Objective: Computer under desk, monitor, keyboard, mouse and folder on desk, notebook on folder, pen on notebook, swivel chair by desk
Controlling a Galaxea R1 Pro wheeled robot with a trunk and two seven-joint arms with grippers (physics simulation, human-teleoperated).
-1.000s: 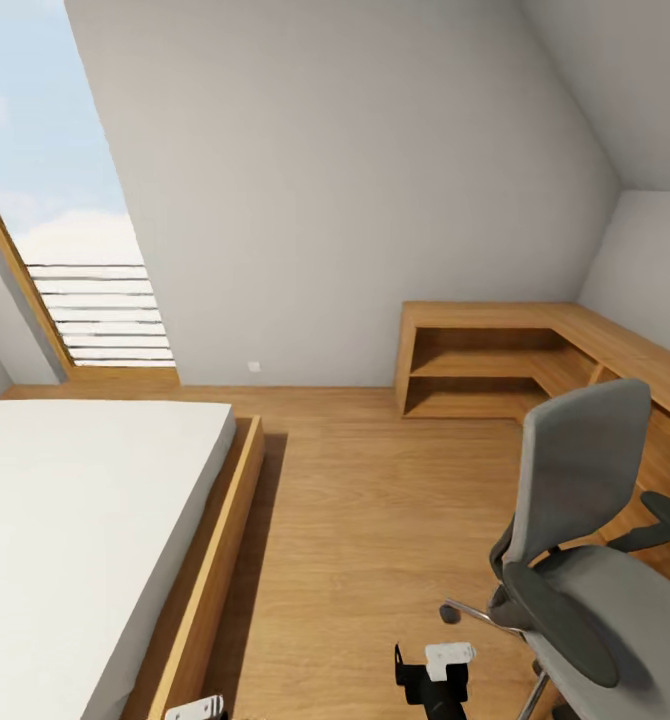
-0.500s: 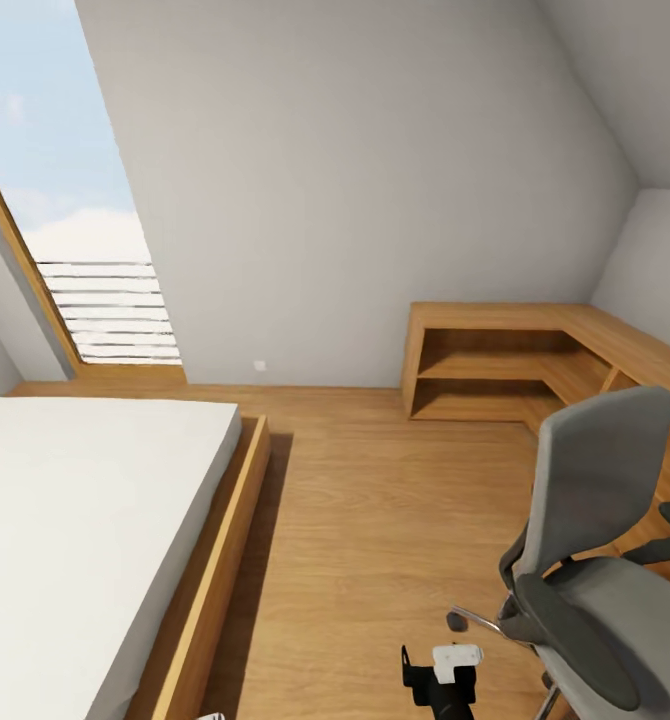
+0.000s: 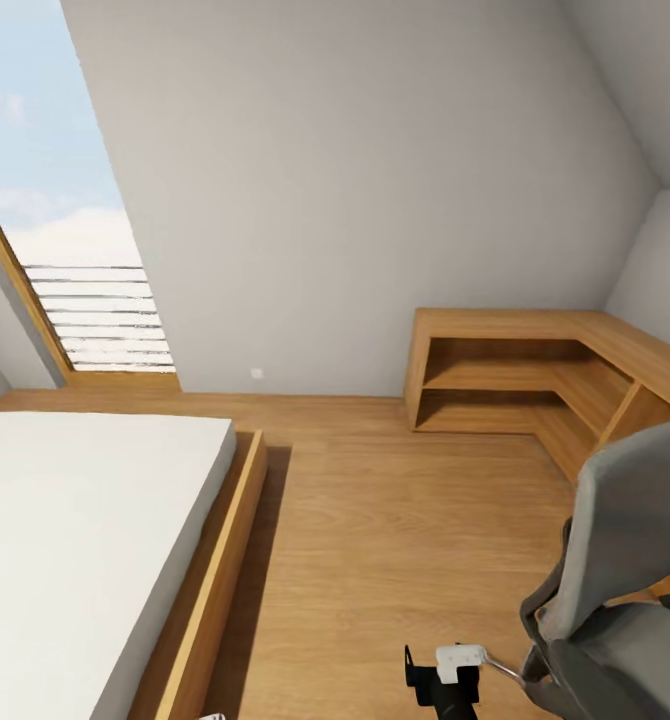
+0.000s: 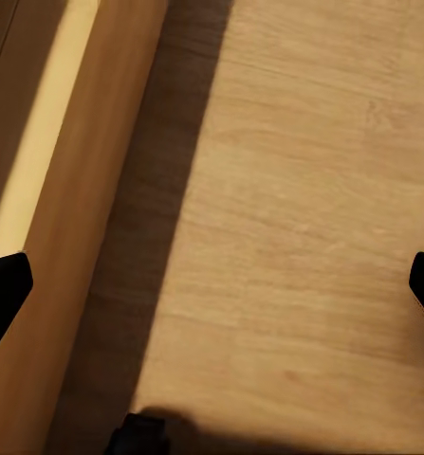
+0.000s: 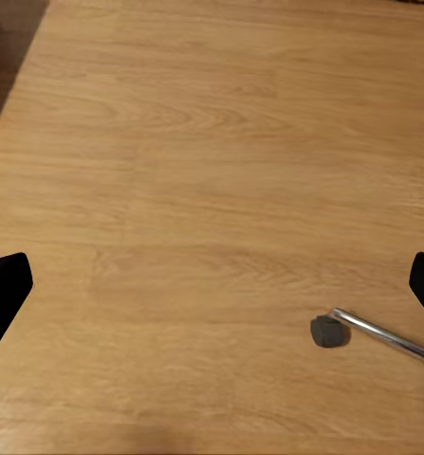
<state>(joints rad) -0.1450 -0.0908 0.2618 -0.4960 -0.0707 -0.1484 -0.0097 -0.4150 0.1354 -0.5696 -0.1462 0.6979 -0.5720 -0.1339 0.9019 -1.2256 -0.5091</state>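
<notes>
The swivel chair [image 3: 625, 540], with a grey back and a black armrest, stands at the lower right of the head view and is cut off by the frame edge. Most of its seat is hidden. My right gripper [image 3: 437, 680] hangs low over the wooden floor just left of the chair. In the right wrist view that gripper [image 5: 212, 284] is open, with bare floor between its fingers, and a chair castor [image 5: 328, 331] on a chrome leg [image 5: 387, 337] lies ahead. My left gripper [image 4: 212, 289] is open above the floor beside the bed frame [image 4: 79, 190].
A low bed [image 3: 75, 540] with a white mattress and wooden frame takes up the left. A wooden L-shaped shelf unit [image 3: 515, 370] runs along the back right corner under the sloping wall. A tall window [image 3: 65, 270] is at the far left. Wooden floor [image 3: 375, 540] lies between bed and chair.
The whole head picture has shifted, so the camera has moved. The chair now sits lower, further right and larger in the frame. My left gripper has slipped almost off the bottom edge.
</notes>
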